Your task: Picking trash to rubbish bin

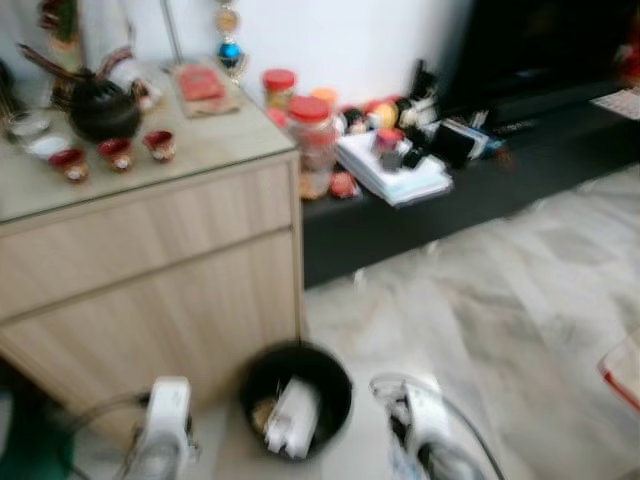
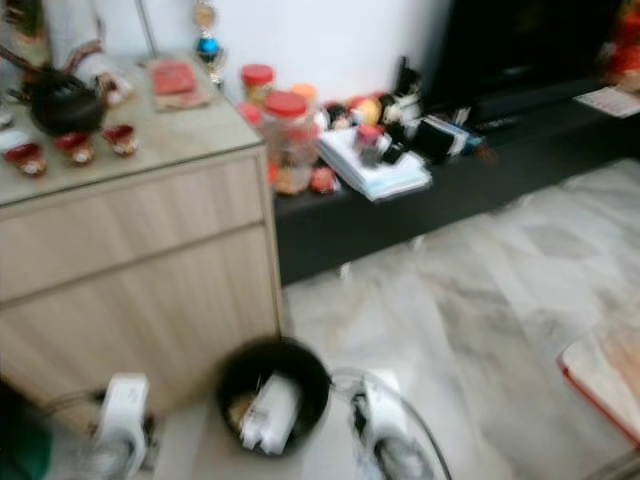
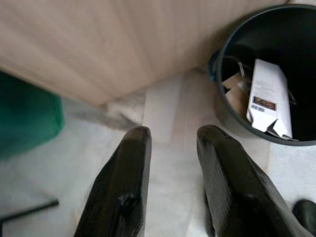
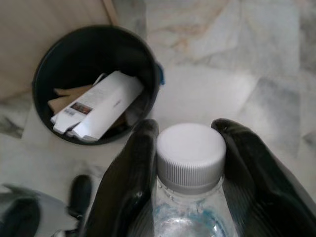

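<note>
Left eye view: a wooden cabinet (image 1: 150,270) stands behind the black bin (image 1: 296,400), which holds a white carton (image 4: 96,111). The clear bottle (image 4: 190,197) points its white cap (image 4: 191,155) forward, pinched between the right gripper's (image 4: 190,163) fingers beside the bin. The left gripper's (image 3: 170,148) fingers are spread and hold nothing.

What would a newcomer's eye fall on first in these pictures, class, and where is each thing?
The right gripper is shut on a clear plastic bottle with a white cap, held above the marble floor beside the black bin. The bin stands at the foot of a wooden cabinet and already holds a white carton. The left gripper hangs open and empty near the bin.
</note>
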You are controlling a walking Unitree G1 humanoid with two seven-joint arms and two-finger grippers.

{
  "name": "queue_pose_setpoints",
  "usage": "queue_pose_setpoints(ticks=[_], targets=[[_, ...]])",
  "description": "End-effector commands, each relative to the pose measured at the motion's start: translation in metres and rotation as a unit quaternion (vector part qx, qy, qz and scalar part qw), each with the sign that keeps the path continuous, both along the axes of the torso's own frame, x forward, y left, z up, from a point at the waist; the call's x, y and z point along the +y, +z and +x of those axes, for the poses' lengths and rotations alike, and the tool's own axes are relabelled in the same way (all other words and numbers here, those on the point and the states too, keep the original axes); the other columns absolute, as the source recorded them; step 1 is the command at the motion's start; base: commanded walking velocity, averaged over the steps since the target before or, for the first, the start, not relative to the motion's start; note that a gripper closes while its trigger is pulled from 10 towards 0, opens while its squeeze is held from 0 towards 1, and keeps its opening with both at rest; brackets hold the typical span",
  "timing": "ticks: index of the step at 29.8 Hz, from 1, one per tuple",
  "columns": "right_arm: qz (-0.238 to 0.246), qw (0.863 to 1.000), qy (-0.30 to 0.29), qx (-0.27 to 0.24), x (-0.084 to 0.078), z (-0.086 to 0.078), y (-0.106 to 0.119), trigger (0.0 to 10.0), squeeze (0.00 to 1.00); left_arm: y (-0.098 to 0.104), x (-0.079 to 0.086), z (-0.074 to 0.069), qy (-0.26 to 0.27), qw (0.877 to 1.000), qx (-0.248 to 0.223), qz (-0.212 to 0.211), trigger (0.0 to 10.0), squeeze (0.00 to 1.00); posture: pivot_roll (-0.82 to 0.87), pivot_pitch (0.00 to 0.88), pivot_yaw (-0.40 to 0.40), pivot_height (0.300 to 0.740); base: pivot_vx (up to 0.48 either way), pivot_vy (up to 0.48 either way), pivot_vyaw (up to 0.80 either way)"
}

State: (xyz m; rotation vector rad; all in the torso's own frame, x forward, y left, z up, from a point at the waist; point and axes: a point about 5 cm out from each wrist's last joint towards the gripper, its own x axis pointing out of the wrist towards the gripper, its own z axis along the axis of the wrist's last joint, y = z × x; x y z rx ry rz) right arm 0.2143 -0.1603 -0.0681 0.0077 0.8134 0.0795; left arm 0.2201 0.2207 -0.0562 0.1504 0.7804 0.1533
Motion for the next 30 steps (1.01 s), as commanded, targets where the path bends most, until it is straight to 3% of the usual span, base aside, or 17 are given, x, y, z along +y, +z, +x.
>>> queue_pose_setpoints(ticks=[1,13,21,25,30], targets=[[0.015,1.0,0.001,-0.012,0.01,0.008,0.004,10.0,0.0,0.003,0.007,0.003,0.003,1.0,-0.005,0.009,10.0,0.0,0.08,0.046,-0.064,0.74,0.442,0.0,0.0],[0.018,1.0,0.01,-0.016,0.011,0.01,0.006,10.0,0.0,0.005,0.007,0.005,0.007,1.0,-0.013,0.009,10.0,0.0,0.08,0.045,-0.068,0.74,0.415,0.0,0.32],[0.028,0.999,0.023,-0.016,0.016,0.014,0.008,10.0,0.0,0.007,0.007,0.007,0.008,1.0,-0.017,0.007,10.0,0.0,0.08,0.045,-0.069,0.74,0.0,0.0,0.0],[0.053,0.994,0.098,-0.015,0.039,0.022,0.014,10.0,0.0,0.006,0.005,0.008,0.004,1.0,-0.016,0.002,10.0,0.0,0.08,0.045,-0.069,0.74,0.0,0.0,0.0],[0.061,0.988,0.141,-0.032,0.057,0.031,0.022,10.0,0.0,0.007,0.002,0.01,0.001,1.0,-0.021,-0.008,10.0,0.0,0.09,0.043,-0.077,0.74,0.0,0.0,0.0]])
